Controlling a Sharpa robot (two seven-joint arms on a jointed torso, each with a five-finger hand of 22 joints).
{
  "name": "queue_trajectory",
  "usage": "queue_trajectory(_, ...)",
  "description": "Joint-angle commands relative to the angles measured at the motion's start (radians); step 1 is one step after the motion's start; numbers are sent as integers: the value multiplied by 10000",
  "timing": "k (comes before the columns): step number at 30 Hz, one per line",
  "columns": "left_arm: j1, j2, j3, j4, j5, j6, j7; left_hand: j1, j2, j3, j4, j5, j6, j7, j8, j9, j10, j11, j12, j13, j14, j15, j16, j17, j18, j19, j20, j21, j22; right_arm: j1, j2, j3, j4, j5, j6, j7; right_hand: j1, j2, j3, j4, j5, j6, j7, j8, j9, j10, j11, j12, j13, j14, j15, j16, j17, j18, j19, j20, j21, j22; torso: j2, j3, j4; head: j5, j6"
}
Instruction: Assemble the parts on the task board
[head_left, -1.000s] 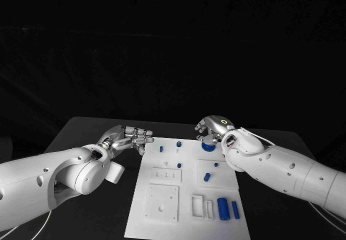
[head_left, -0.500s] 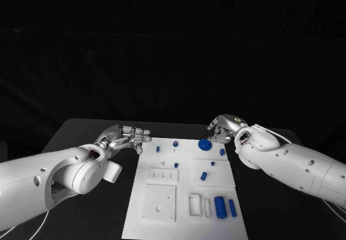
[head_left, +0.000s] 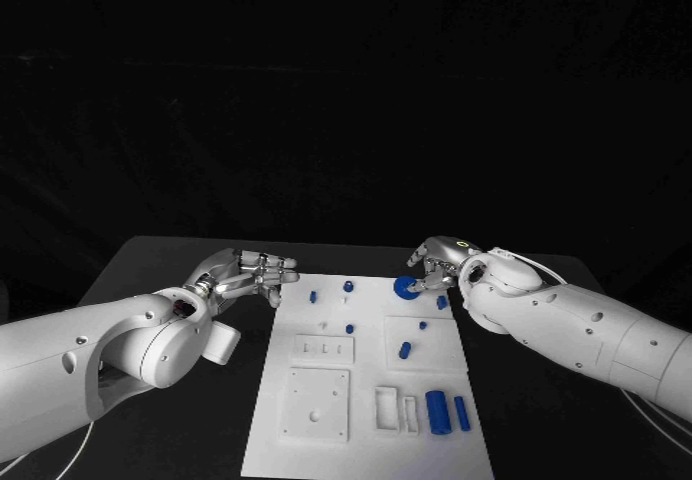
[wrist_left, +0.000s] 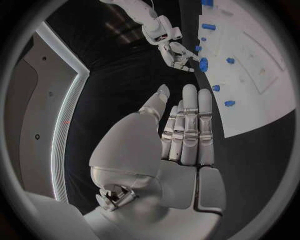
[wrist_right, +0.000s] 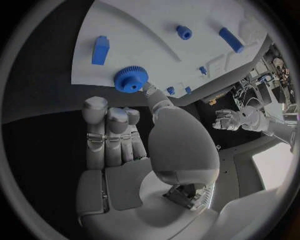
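Since a second ago the right hand (head_left: 437, 262) has let the blue gear (head_left: 407, 287) go and drawn back toward the board's far right corner, then eased in again; now its fingers (wrist_right: 107, 122) are curled and close together, holding nothing, with the thumb tip at the gear's edge. Whether thumb and gear touch I cannot tell. The gear sits flat on the board (head_left: 325, 432) near its far edge, right of centre. My reading: the gear has been set down at or near its seat, and the thumb may be nudging it home; whether it is fully seated cannot be judged from these views.

Across the desk (head_left: 159, 260) the left hand (head_left: 245, 274) hovers just beside the board's far left corner, much as it did before, fingers extended side by side and clamped on nothing.

As for what holds what: the board carries several recesses. Near its near right corner two blue bars (head_left: 447, 412) lie side by side next to a pair of narrow white frames (head_left: 392, 408). A short blue peg (head_left: 405, 350) rests in the square panel right of centre. Small blue studs (head_left: 348, 289) stand along the far edge left of the gear. The large square plate (head_left: 317, 402) at the near left shows no blue part in it
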Motion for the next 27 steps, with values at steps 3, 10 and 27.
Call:
queue_trajectory(3, 20, 45, 6, -23, -19, 164, 112, 49, -11, -15, -54, 67, -60, -14, -4, 4, -77, -19, -30, 13, -78, -1, -61, -18, 199, -112, 7, 102, -51, -59, 255, 3, -354, 77, 535, 255, -27, 141, 31, -97, 76, 137, 19, -25, -2, 54, -1, 50, 36, 71, 2, -26, 154, 11, 338, 80, 146, 871, 22, 4, 55, -24, -16)
queue_trajectory(10, 19, 63, 6, -57, -19, 173, 107, 49, -11, -15, -54, 67, -60, -14, -4, 4, -77, -19, -30, 13, -78, -1, -61, -18, 199, -112, 7, 102, -51, -128, 435, 3, -639, 89, 645, 301, -95, 228, 175, -221, 104, 354, 3, -18, 5, 182, -6, 365, 282, 132, 11, 118, 496, -5, 353, 92, 483, 930, 8, -5, 35, 2, -65)
queue_trajectory(27, 19, 58, 5, -67, -21, 180, 75, 49, -11, -15, -54, 67, -60, -14, -4, 4, -77, -19, -30, 13, -78, -1, -61, -18, 199, -112, 7, 102, -51, -156, 475, 3, -846, 153, 864, 330, -491, 311, 1547, -674, -49, 588, -12, -27, -1, 262, -35, 591, 518, 182, 0, 133, 821, -19, 275, 87, 899, 961, 5, 10, 9, 2, -88)
